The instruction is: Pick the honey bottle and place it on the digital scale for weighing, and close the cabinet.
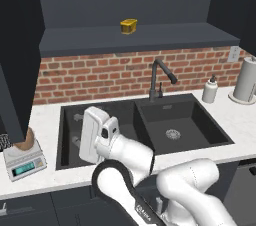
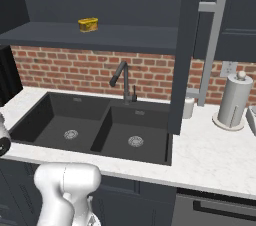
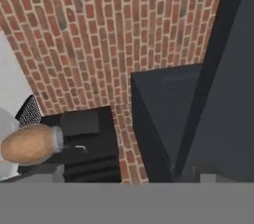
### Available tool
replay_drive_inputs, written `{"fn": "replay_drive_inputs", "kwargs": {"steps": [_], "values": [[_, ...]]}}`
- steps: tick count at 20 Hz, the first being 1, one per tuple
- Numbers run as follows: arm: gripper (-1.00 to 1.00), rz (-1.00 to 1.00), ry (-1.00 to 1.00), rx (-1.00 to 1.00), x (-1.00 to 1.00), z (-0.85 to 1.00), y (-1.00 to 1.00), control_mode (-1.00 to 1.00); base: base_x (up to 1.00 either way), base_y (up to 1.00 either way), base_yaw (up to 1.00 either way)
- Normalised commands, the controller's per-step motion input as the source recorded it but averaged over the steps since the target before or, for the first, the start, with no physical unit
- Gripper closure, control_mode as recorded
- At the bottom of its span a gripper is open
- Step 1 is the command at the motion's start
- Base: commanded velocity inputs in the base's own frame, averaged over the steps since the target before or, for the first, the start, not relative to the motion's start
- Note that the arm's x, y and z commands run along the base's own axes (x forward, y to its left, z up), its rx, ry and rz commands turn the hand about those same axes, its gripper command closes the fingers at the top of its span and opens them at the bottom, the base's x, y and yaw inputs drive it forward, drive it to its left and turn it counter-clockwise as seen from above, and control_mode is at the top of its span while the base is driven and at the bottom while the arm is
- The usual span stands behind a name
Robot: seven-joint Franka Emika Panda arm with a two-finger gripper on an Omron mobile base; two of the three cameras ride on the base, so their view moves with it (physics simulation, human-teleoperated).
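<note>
One honey bottle [image 1: 26, 140] sits on the digital scale [image 1: 24, 162] at the left end of the bench [image 1: 45, 120], teal display facing front. In the left base view only the bottle's amber lower body shows; the top is cut off by the dark cabinet door [image 1: 15, 55] hanging in front of it. Hand view shows the honey bottle lying sideways in frame at the lower left, grey lid toward the brick wall [image 3: 99, 29], with the tool well apart from it. Tool fingertips are hard to make out at the bottom of the hand view, so cannot tell if they are spread or pressed together; nothing is seen pinched.

In the right base view a cabinet door [image 2: 185, 50] stands swung out, edge-on, its long silver bar handle [image 2: 210, 45] visible; it hides part of a white soap dispenser [image 2: 188, 107] behind it. The dispenser is clear in the left base view.

Room: white marble bench, black double sink [image 1: 145, 130] with a dark faucet [image 1: 160, 77], red brick backsplash, dark shelf [image 1: 135, 40] above holding a small yellow container [image 1: 128, 26]. Paper towel roll [image 1: 246, 81] stands at the right end of the bench. Wall outlet [image 1: 233, 53] sits on the brick near it.
</note>
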Motion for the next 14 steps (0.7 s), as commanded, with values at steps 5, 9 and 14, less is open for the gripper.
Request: {"fn": "replay_drive_inputs", "kwargs": {"steps": [5, 9, 14], "values": [[-1.00, -0.09, -0.28, 0.00, -0.20, 0.62, -0.90, -1.00, 0.00, 0.00, 0.00], [-1.00, -0.15, -0.20, -0.02, -0.19, 0.64, -0.81, -1.00, 0.00, 0.00, 0.00], [-1.00, -0.32, -0.23, -0.11, -0.29, 0.38, -0.65, -1.00, 0.00, 0.00, 0.00]]}}
